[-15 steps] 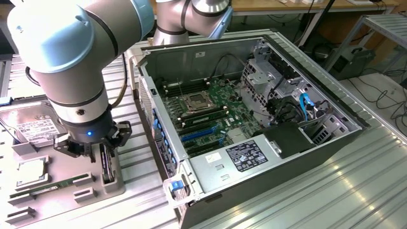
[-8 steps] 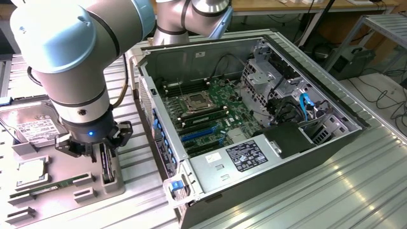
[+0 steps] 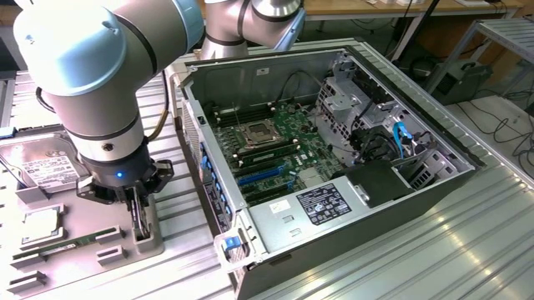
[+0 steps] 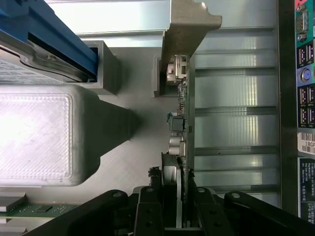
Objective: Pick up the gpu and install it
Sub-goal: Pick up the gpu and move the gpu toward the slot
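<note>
Wrist view: black end effector (image 4: 176,199) narrow, gripping thin green circuit card with silver metal end bracket (image 4: 180,105), which stands on edge in grey plastic holder (image 4: 158,73) on tabletop (image 4: 236,88). Grasp step, card not lifted. A lift likely needs a straight pull clear of holder.

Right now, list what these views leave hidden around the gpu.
- gpu fan face: edge-on in the wrist view, mostly behind the tool in the exterior view.
- gpu end opposite its bracket: covered by the tool, wrist view.
- Hard drive: partly behind the arm, exterior view.
- Case label: cut off by the wrist view's edge.
</note>
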### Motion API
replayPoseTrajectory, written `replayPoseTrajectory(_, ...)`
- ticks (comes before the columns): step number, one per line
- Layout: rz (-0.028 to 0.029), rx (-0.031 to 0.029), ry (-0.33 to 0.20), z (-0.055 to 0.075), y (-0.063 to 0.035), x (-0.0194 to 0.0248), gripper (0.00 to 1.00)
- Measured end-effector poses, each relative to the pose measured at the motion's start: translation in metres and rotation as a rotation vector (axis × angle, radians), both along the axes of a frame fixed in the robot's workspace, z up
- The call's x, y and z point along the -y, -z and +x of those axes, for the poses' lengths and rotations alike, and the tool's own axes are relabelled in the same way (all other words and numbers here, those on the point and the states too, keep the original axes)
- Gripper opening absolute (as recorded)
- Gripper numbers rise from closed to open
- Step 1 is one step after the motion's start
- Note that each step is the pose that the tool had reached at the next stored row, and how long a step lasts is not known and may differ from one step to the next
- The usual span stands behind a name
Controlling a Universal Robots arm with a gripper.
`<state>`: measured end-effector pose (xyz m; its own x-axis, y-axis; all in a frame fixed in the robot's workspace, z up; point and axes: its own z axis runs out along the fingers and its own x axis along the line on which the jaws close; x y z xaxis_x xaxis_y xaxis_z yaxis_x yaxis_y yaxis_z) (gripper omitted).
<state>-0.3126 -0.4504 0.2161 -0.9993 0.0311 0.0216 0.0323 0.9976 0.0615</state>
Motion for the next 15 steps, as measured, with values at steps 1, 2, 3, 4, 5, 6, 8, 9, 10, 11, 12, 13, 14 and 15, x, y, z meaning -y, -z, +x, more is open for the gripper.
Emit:
replayPoseTrajectory(1,0.0000,0.0000,0.000,0.0000,0.0000,0.0000,0.28)
replayPoseTrajectory(2,0.0000,-0.0001,0.000,0.0000,0.0000,0.0000,0.28)
replayPoseTrajectory(3,0.0000,-0.0001,0.000,0.0000,0.0000,0.0000,0.28)
replayPoseTrajectory(4,0.0000,0.0000,0.000,0.0000,0.0001,0.0000,0.28)
replayPoseTrajectory(5,0.0000,0.0000,0.000,0.0000,0.0001,0.0000,0.28)
replayPoseTrajectory(6,0.0000,0.0000,0.000,0.0000,0.0001,0.0000,0.28)
replayPoseTrajectory(8,0.0000,0.0000,0.000,0.0000,0.0002,0.0000,0.28)
replayPoseTrajectory(9,0.0000,0.0000,0.000,0.0000,0.0001,0.0000,0.28)
replayPoseTrajectory(10,0.0001,0.0000,0.000,0.0000,0.0002,0.0000,0.28)
replayPoseTrajectory(11,0.0000,0.0000,0.000,0.0000,0.0002,0.0000,0.28)
replayPoseTrajectory(12,0.0001,0.0001,0.000,0.0000,0.0002,0.0000,0.28)
replayPoseTrajectory(13,0.0005,0.0002,0.000,0.0000,0.0002,-0.0001,0.28)
replayPoseTrajectory(14,0.0007,0.0004,0.000,0.0000,0.0000,-0.0001,0.28)
replayPoseTrajectory(15,0.0005,0.0002,0.000,0.0000,-0.0005,0.0000,0.28)
